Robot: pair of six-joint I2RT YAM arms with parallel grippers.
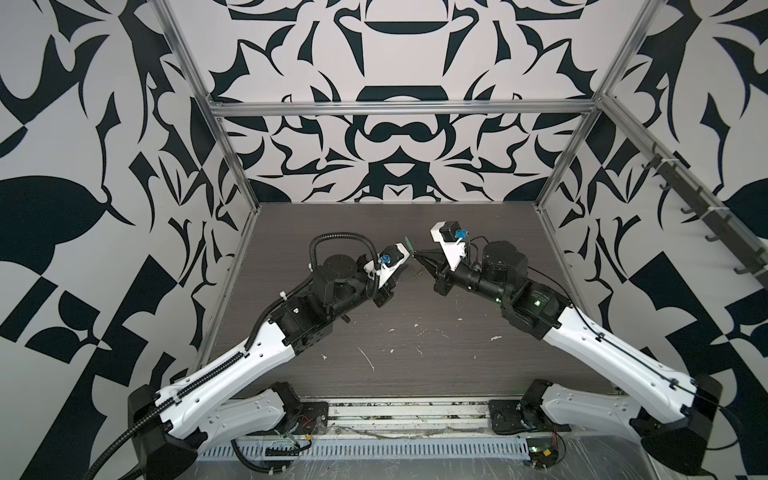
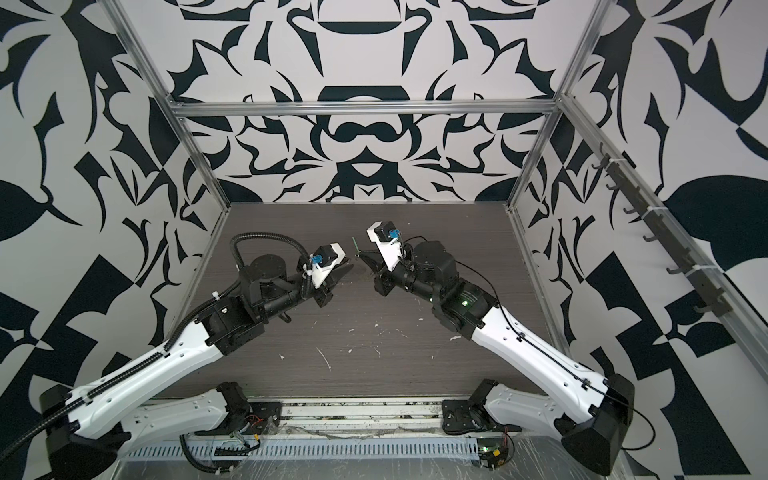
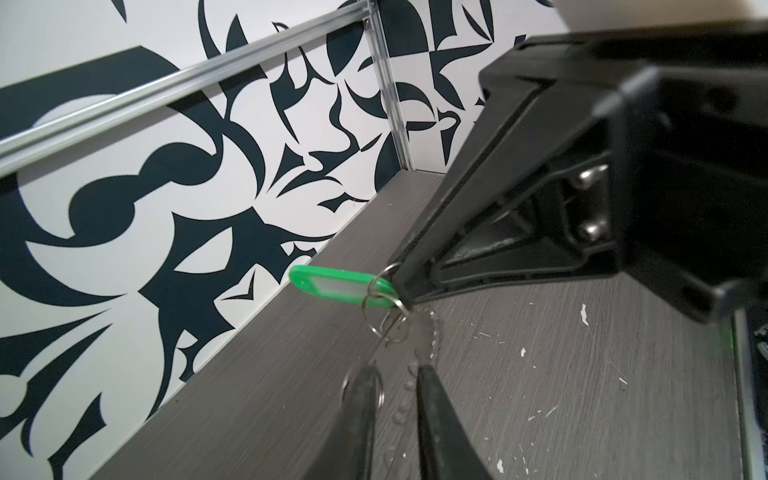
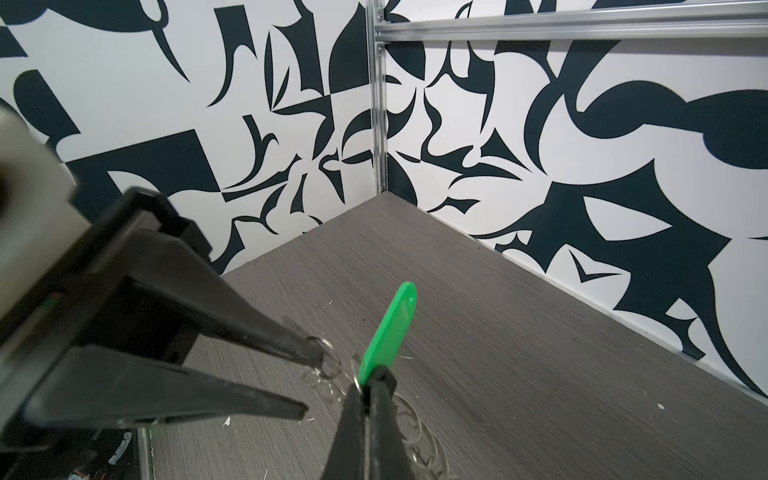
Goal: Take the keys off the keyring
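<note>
We start at the right gripper (image 4: 376,380), whose jaws are clamped tight on the base of the green-tagged key (image 4: 390,328). The tag stands up out of the grip, and we cannot make out the dark blade. Just beside that grip, small loops (image 3: 376,297) link the tag's end to the keyring (image 4: 419,432), whose fringed rim trails away underneath. The left gripper (image 3: 395,374) faces it tip to tip, its jaws a narrow way apart and clamping nothing we can see. One finger (image 4: 282,334) touches a loop, though we cannot tell whether it is threaded through. All this sits over the table (image 1: 415,324), midway between its side edges and nearer its far edge. We judge the task under way but not done: key and keyring are joined, so working the key off and parting the two are left.
</note>
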